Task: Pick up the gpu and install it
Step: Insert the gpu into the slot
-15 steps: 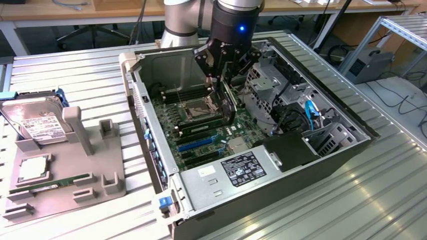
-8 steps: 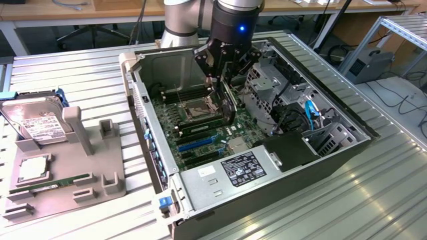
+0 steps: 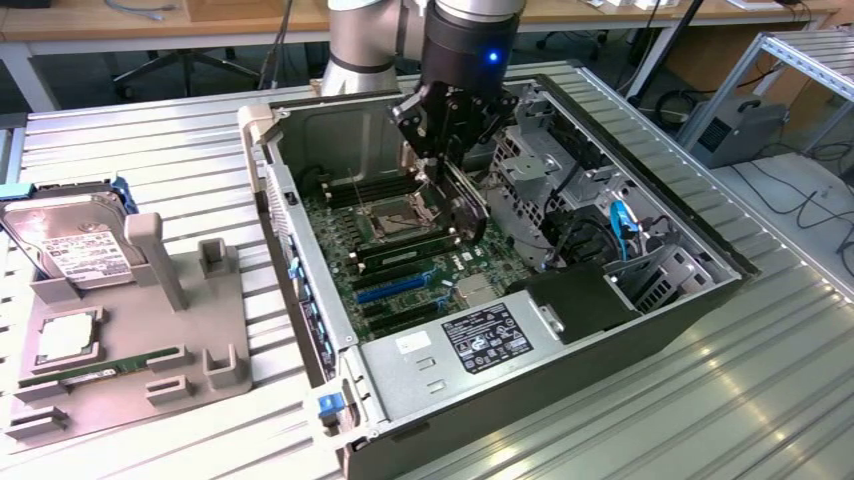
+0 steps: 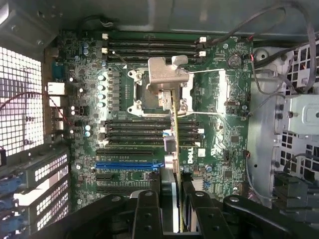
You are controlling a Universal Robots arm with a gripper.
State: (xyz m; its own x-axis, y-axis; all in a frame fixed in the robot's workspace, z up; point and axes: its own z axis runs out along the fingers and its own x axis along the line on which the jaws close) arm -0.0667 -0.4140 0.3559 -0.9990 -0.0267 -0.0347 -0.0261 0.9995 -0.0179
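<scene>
The thin, flat, black-faced gpu (image 3: 461,205) (image 4: 175,129) with its silvery end bracket hung edge-down inside the open grey metal computer case (image 3: 274,165), over the middle of the green motherboard (image 3: 400,275) (image 4: 124,99). The black gripper (image 3: 449,150) (image 4: 174,211) clamped the card's upper edge between its narrowed fingers (image 4: 147,211). At the exterior view's left, a boxy silver hard drive (image 3: 74,245) leaned in a grey plastic holder (image 3: 200,330) on the ribbed metal table (image 3: 747,380).
</scene>
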